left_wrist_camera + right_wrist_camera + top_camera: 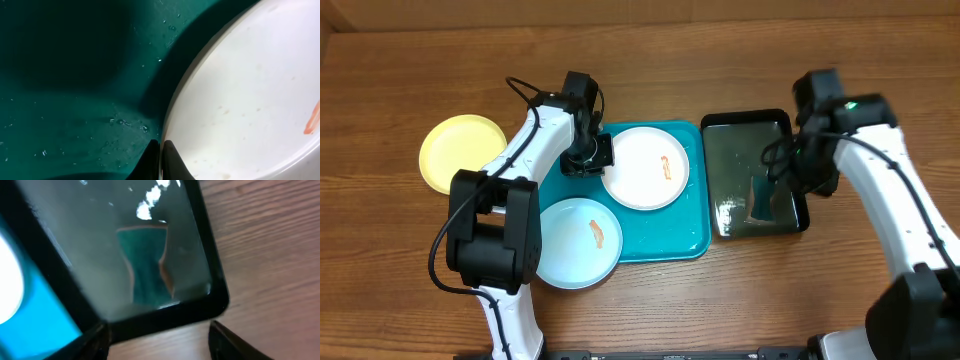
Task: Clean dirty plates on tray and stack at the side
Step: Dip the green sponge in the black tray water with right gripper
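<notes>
White plate, teal tray

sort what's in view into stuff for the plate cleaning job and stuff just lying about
For the job: white plate, light blue plate, yellow-green plate, teal tray.

Just there: black basin of water, teal sponge or cloth lying in it. Probably washing aids rather than clutter.

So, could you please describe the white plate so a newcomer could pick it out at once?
Start at the teal tray in the middle of the table. Two plates lie on it; the white plate sits in its far right corner, beside the black basin. Unlike the light blue plate nearer the front, it is white and has the left gripper pinching its rim.
</notes>
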### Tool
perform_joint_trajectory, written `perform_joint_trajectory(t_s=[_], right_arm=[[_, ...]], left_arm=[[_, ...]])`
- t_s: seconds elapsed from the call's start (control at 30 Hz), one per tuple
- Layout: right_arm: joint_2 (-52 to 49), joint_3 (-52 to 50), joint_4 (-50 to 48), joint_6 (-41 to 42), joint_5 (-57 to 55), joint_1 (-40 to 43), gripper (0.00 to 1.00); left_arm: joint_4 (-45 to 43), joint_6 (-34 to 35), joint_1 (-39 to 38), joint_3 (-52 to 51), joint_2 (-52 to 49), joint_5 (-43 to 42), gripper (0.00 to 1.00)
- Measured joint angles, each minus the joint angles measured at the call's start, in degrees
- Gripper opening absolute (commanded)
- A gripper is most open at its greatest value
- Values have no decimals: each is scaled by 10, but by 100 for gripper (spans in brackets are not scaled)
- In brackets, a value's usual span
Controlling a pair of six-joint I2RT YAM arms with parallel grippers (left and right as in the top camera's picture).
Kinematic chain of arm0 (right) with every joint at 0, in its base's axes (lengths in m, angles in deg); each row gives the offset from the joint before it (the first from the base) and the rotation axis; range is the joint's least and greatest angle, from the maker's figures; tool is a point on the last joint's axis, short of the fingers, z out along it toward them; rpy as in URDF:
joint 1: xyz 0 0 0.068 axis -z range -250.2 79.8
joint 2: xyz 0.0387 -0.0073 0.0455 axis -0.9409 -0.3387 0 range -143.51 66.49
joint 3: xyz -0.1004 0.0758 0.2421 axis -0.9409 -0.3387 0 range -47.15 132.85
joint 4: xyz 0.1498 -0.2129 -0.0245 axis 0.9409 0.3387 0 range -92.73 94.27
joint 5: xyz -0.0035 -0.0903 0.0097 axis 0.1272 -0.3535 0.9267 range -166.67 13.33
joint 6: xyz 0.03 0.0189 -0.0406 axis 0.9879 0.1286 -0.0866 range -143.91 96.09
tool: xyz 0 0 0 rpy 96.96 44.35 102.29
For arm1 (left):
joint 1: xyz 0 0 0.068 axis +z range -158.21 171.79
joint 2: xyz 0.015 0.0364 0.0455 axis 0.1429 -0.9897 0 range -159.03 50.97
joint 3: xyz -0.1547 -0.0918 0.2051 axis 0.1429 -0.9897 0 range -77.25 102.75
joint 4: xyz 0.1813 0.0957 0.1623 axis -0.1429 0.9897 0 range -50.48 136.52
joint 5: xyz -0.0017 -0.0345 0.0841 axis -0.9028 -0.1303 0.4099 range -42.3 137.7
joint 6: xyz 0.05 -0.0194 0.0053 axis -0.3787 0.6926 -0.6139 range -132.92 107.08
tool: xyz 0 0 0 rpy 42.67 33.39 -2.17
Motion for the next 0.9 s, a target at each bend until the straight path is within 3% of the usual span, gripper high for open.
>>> perform_joint_trajectory(t_s=[0.4,0.9], right_arm=[[0,-144,-211,0,6,0,59],[0,-199,-287,-41,45,-1,56]], left_arm=[[0,0,0,-1,0,0,5],[-2,0,0,-1,0,0,5]])
